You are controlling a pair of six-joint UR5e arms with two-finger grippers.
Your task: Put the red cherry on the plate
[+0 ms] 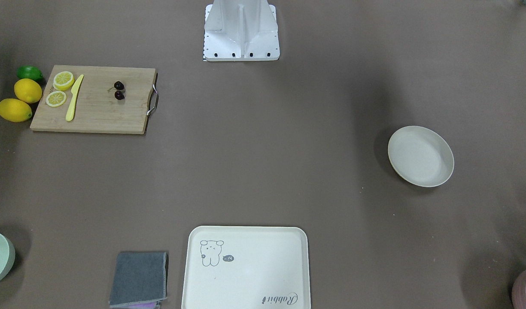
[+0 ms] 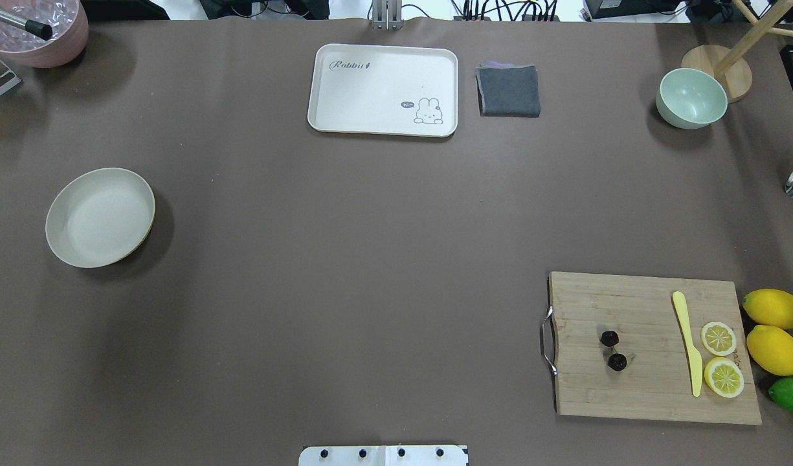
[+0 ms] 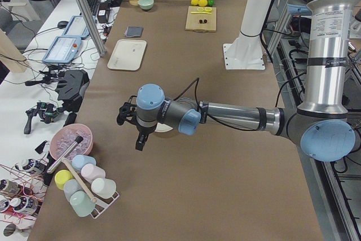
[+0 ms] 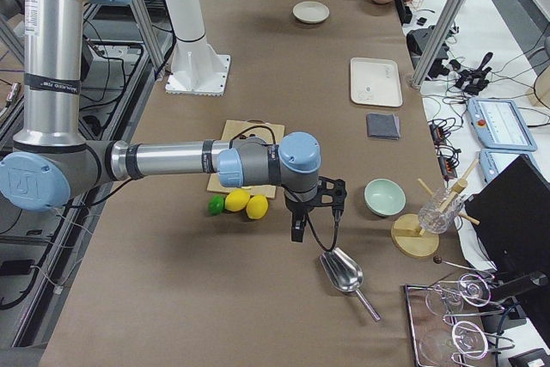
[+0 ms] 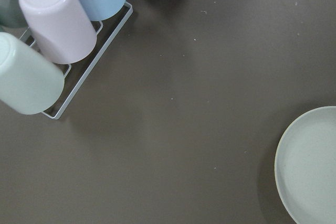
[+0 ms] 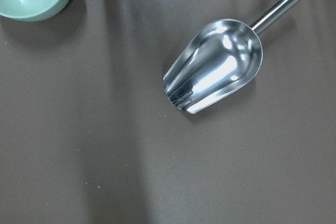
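Note:
The red cherry (image 1: 119, 90) (image 2: 613, 350), two dark glossy balls joined by stems, lies on the wooden cutting board (image 2: 652, 346). Far across the table sits the round cream plate (image 1: 420, 156) (image 2: 100, 217), with nothing in it; its edge also shows in the left wrist view (image 5: 310, 166). My left gripper (image 3: 131, 131) hangs above the table beside the plate. At the opposite end, past the lemons, my right gripper (image 4: 314, 212) hangs over a metal scoop (image 6: 215, 66). Both grippers show only in the side views, and both are open.
The board also carries a yellow knife (image 2: 687, 343) and two lemon slices (image 2: 720, 356); lemons (image 2: 773, 330) and a lime (image 2: 791, 393) lie beside it. A rabbit tray (image 2: 383, 89), grey cloth (image 2: 509, 90), mint bowl (image 2: 691, 98) and cup rack (image 5: 58, 40) stand around.

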